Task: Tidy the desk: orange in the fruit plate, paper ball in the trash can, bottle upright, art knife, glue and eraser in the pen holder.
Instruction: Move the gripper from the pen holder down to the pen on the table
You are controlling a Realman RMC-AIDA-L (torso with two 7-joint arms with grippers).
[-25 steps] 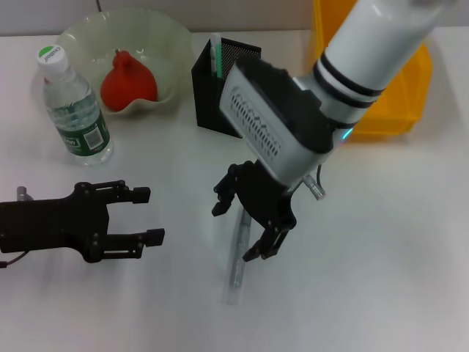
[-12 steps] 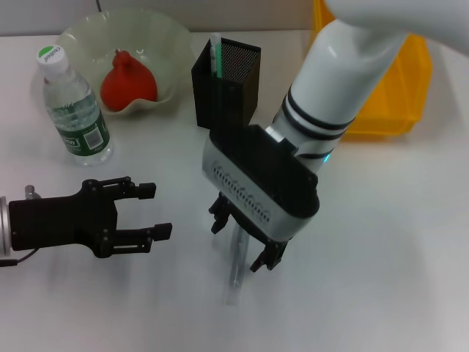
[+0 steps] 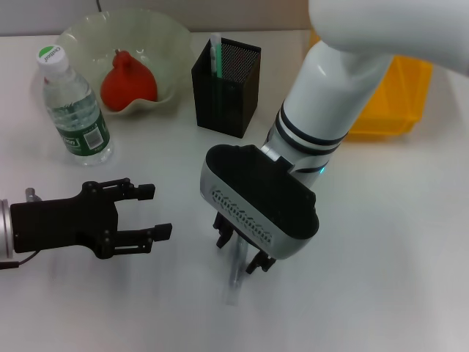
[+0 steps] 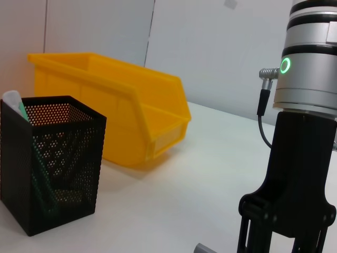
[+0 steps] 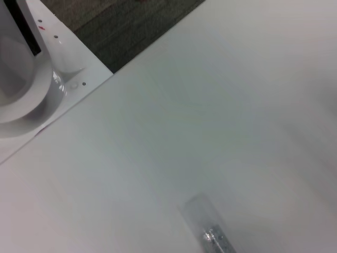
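The art knife (image 3: 234, 277), a slim pale grey stick, lies on the white table; its end (image 5: 208, 224) shows in the right wrist view. My right gripper (image 3: 240, 251) points down over it, open, one finger on each side. My left gripper (image 3: 151, 212) hovers open and empty to the knife's left. The orange (image 3: 127, 79) sits in the glass fruit plate (image 3: 170, 38). The bottle (image 3: 73, 106) stands upright. A white-green glue stick (image 3: 215, 53) leans in the black mesh pen holder (image 3: 227, 81). The paper ball and the eraser are out of view.
A yellow bin (image 3: 396, 99) stands at the back right, behind my right arm. In the left wrist view the pen holder (image 4: 50, 158), the bin (image 4: 121, 110) and the right gripper (image 4: 287, 211) show.
My right gripper has come down and toward the front, its fingers now straddling the art knife close to the table. The left gripper has shifted slightly right, still open.
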